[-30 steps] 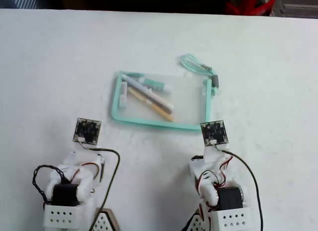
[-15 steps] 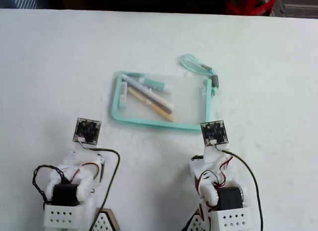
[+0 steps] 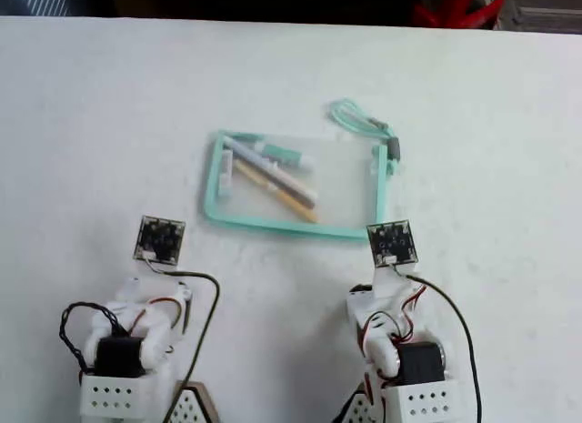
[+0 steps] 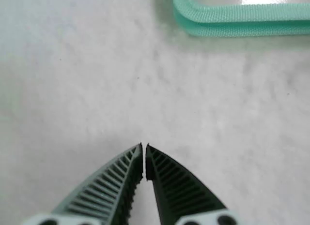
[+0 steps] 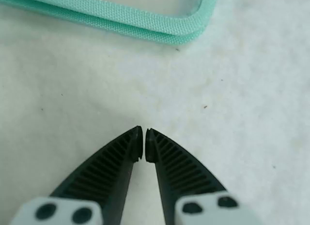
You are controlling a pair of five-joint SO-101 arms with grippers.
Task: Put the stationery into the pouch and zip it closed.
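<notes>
Well, the left pincer and right pincer are both pressed shut on nothing, low over the tabletop, just short of the mint pouch with pens inside. If the zip needs finishing, pin one edge and draw the dark zip pull steadily. The high view gives that pull and the wrist strap; the wrist views give the meeting tips.

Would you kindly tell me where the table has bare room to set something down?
The table is bare left of the pouch, beyond it, and right of the teal strap. It is bare too between the left arm and right arm. It is tight between the pouch's near edge and the right gripper.
</notes>
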